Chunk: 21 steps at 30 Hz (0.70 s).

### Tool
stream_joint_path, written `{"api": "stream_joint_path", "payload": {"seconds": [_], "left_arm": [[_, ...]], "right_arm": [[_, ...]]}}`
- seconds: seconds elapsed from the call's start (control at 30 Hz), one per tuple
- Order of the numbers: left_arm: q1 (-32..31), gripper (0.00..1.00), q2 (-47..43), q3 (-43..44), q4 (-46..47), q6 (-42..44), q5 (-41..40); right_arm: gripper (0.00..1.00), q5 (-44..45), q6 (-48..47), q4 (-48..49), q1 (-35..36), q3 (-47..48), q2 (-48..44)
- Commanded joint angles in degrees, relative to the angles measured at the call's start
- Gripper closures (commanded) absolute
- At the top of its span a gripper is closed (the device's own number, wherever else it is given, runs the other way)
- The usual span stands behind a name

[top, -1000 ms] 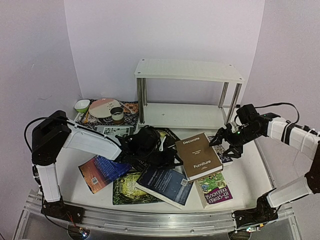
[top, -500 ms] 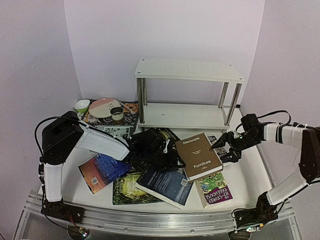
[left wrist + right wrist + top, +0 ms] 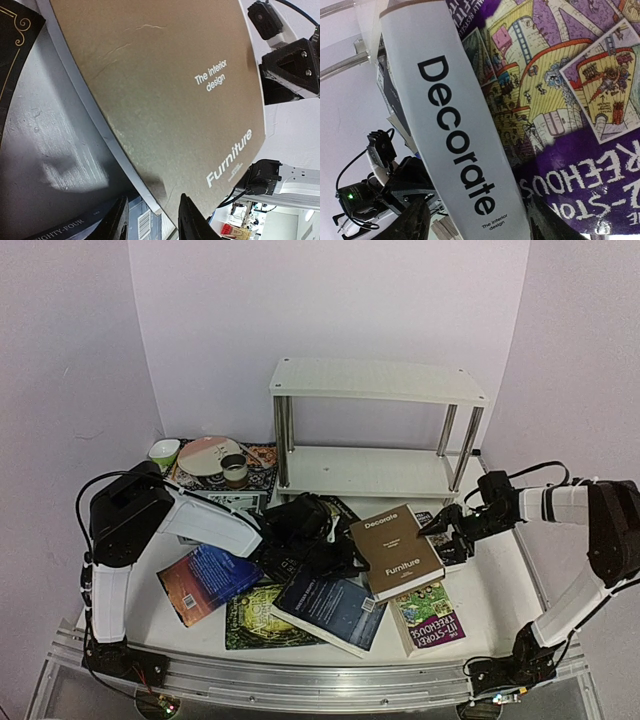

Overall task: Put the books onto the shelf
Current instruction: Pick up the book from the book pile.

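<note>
Centrally, brown book (image 3: 395, 550) (Decorate), right gripper (image 3: 441, 532) beside

Brown book cover (image 3: 165, 90) matt, grainy; shelf (image 3: 378, 380) white, smooth; legs (image 3: 284, 440) shiny chrome.

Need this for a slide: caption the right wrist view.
Right end effector straddles the white-spined Decorate book, purple Treehouse paperback beside it.

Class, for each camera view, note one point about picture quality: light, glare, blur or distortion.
Top external view: soft, even light; the white two-tier shelf is sharp. Left wrist view: a pale sheen crosses the thick brown-covered book; the left gripper is dark and blurred. Right wrist view: that book's white spine looms, stretched by closeness; the right gripper is blurred.
</note>
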Motion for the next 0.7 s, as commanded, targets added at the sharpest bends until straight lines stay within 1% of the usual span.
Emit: {"api": "stream_joint_path", "payload": {"seconds": [0.0,0.1,0.23,0.3,0.4,0.5,0.6,0.67], "left_arm": [[0.5,0.66,0.5,2.2,2.4,0.6,0.8],[0.8,0.69,1.1,2.7,2.4,0.6,2.0],[0.8,0.85,1.4,3.0,2.4,1.8,2.6],[0.8,0.89,1.3,2.6,2.4,2.1,2.6],[0.8,0.90,1.1,2.0,2.4,2.9,2.4],[0.9,0.90,1.3,1.7,2.4,3.2,2.6],[1.0,0.90,1.4,1.6,2.5,3.6,2.7],[1.0,0.90,1.6,1.5,2.4,4.2,2.5]], "right_arm": [[0.38,-5.2,1.5,0.8,-0.3,-0.2,-2.0],[0.47,-7.6,2.1,0.8,-0.3,-0.2,-3.5],[0.48,-9.2,2.7,0.8,-0.3,-0.6,-6.6],[0.47,-9.8,3.1,0.8,-0.3,-0.7,-7.5],[0.44,-10.1,2.4,0.0,0.0,-0.2,-7.8],[0.43,-9.8,-0.9,-4.0,0.6,1.2,-6.7],[0.43,-10.4,-2.1,-5.0,1.8,2.1,-5.5],[0.41,-9.2,-3.9,-7.5,3.5,3.3,-5.5]]}}
